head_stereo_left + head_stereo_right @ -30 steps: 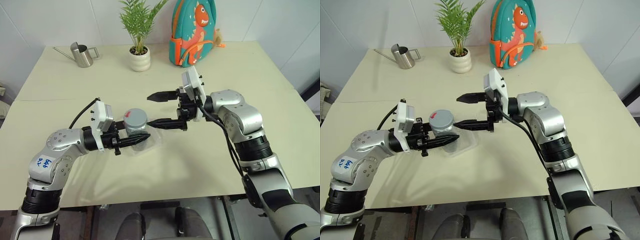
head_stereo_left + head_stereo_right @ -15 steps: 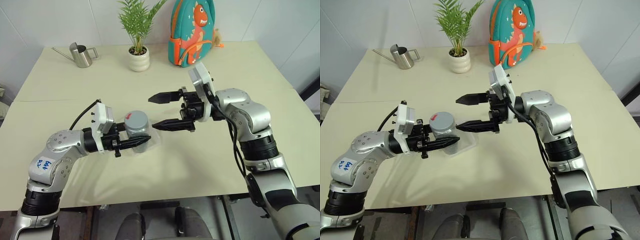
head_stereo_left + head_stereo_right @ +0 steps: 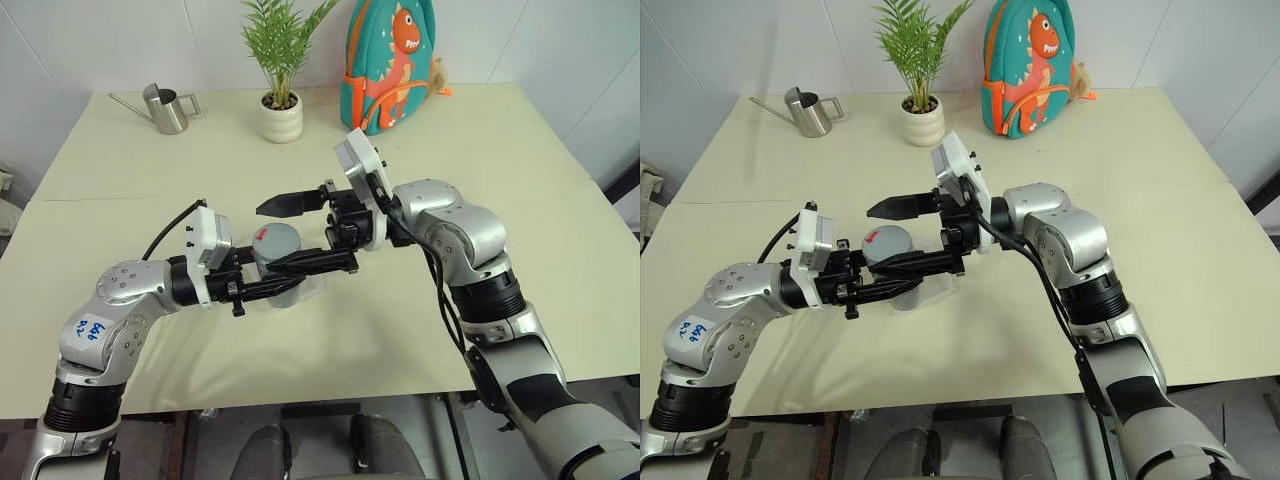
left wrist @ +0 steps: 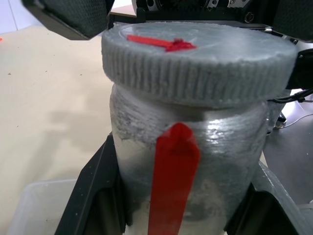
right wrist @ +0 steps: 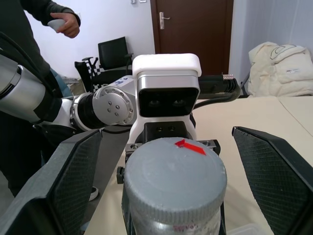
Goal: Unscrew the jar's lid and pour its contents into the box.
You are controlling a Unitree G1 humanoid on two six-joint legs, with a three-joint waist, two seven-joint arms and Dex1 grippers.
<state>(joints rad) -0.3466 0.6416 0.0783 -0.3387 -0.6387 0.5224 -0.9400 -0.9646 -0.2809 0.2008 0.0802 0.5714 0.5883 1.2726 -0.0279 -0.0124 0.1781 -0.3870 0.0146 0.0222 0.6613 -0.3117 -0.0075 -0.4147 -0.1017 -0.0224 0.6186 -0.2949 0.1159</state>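
Jar (image 3: 277, 262), frame centre, clamped in left gripper (image 3: 283, 285) jaws; right gripper (image 3: 296, 235) jaws wide astride lid (image 5: 174, 164): centre them level on its ribbed rim before closing.

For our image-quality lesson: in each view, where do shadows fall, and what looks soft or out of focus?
Left eye view: soft shadows of both arms lie on the table below them; the scene is evenly lit. Left wrist view: the jar and its lid loom large and slightly soft. Right wrist view: the right gripper has its jaws blurred at the edges, the room behind sharper.
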